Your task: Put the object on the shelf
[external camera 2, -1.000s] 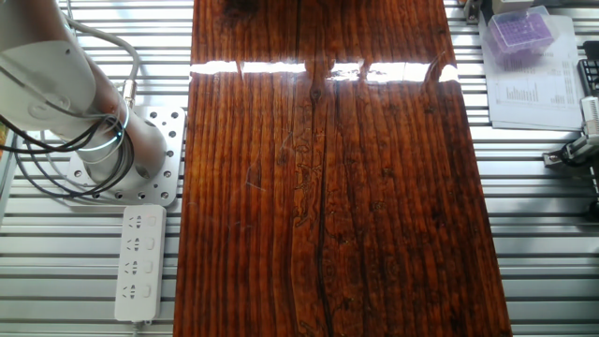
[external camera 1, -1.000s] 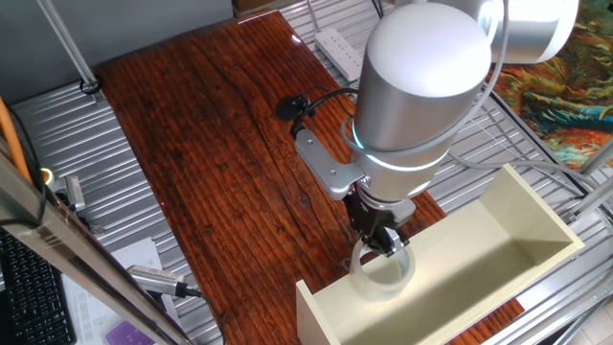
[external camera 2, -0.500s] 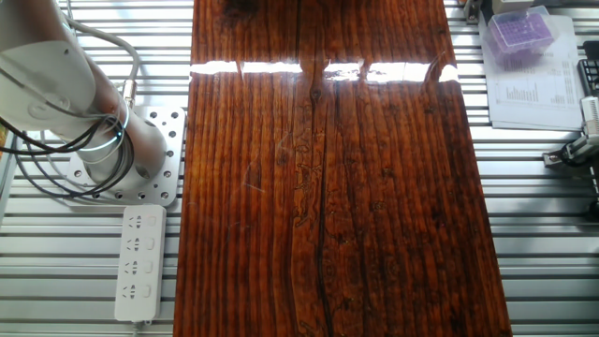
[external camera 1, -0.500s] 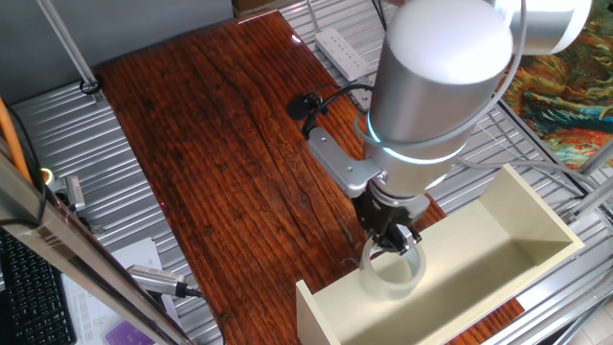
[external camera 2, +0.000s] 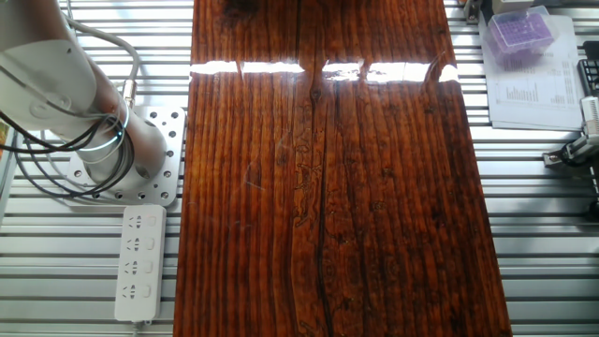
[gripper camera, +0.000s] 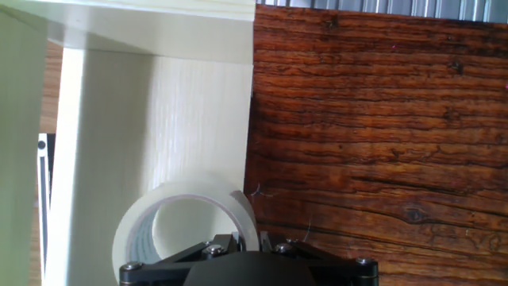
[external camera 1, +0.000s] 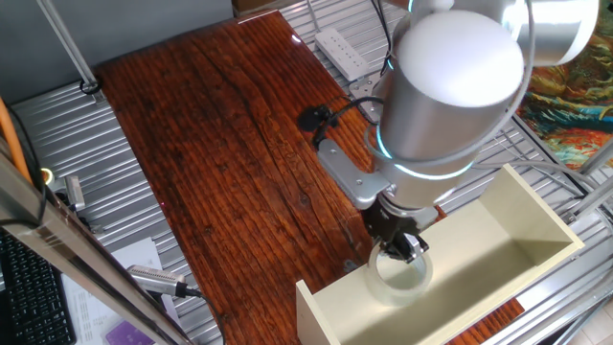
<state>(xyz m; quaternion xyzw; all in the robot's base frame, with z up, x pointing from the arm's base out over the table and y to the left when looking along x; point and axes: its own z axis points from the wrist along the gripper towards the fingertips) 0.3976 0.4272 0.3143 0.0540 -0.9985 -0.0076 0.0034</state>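
Tape roll: translucent whitish ring with a wide hole, held flat at one side by the gripper, fingers pinched on the band; in the hand view the roll hangs over the pale inner board. Position: above the near end of the shelf, just inside its long wall, apparently not resting on a board yet. Shelf: cream open box unit lying on the wooden table beside a metal slatted frame. Handling note: judged best to lower straight until the ring meets the board, keep clear of the wall edge, then part the fingers gently.
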